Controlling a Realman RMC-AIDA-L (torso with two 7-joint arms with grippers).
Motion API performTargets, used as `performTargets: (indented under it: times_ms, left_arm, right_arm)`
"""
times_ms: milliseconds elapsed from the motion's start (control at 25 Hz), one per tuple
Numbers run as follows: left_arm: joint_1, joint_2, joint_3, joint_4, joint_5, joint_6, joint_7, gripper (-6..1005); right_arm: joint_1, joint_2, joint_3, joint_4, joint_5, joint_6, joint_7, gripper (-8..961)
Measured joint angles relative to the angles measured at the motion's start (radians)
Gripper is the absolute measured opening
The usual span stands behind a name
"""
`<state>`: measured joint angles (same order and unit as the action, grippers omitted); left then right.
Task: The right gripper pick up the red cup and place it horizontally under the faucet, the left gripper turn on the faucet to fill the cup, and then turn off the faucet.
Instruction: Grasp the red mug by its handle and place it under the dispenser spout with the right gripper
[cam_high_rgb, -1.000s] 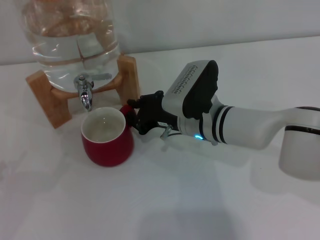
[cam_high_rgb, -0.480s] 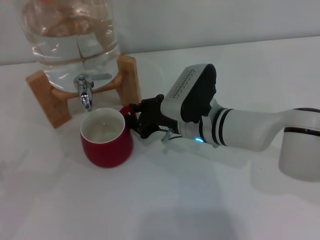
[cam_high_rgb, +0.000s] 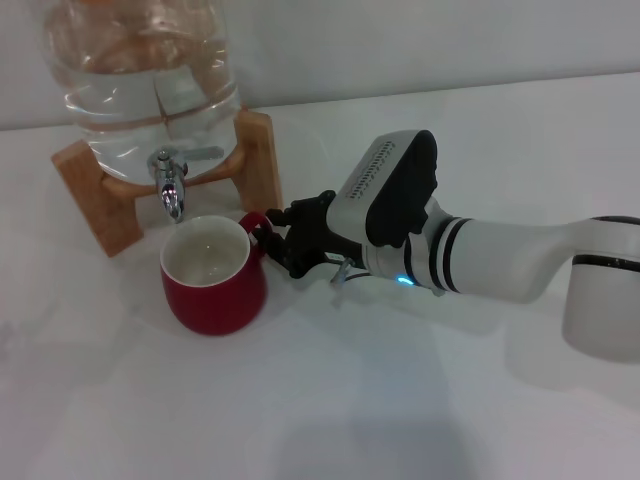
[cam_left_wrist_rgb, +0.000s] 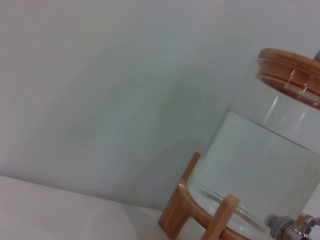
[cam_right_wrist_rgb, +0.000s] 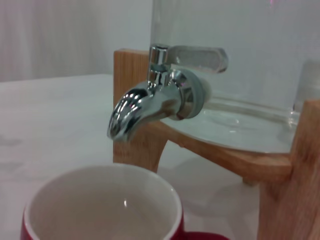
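Note:
The red cup (cam_high_rgb: 213, 280) stands upright on the white table, its white inside showing, right under the spout of the chrome faucet (cam_high_rgb: 170, 190). The faucet is fitted to the clear water jar (cam_high_rgb: 150, 70), and its flat lever points sideways. My right gripper (cam_high_rgb: 288, 240) is partly open at the cup's red handle (cam_high_rgb: 257, 223), with its fingers around it. The right wrist view shows the faucet (cam_right_wrist_rgb: 150, 102) close above the cup's rim (cam_right_wrist_rgb: 100, 210). The left gripper is out of view; its wrist view shows the jar (cam_left_wrist_rgb: 265, 165) and the faucet (cam_left_wrist_rgb: 295, 231) at the picture's edge.
The jar rests on a wooden stand (cam_high_rgb: 90, 195) at the back left of the table. The right arm (cam_high_rgb: 500, 255) lies low across the right side of the table. A white wall stands behind the jar.
My right gripper has opened slightly at the cup's handle and moved down a little. The cup has stayed under the spout.

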<state>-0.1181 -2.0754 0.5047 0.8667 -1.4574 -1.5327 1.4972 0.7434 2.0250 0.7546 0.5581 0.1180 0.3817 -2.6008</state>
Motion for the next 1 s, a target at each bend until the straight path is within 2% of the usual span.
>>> performTargets:
  times_ms: [360, 720, 1000]
  left_arm:
    - [0.001, 0.0, 0.0, 0.0, 0.0, -0.001, 0.0, 881]
    - [0.004, 0.0, 0.0, -0.001, 0.0, -0.001, 0.0, 881]
    - [0.001, 0.003, 0.0, 0.001, 0.0, 0.0, 0.0, 881]
  right_arm:
    - [-0.004, 0.003, 0.007, 0.003, -0.015, -0.01, 0.004, 365]
    - [-0.001, -0.004, 0.003, 0.012, -0.015, -0.011, 0.005, 438]
    - [-0.005, -0.012, 0.006, 0.014, -0.016, -0.01, 0.019, 438]
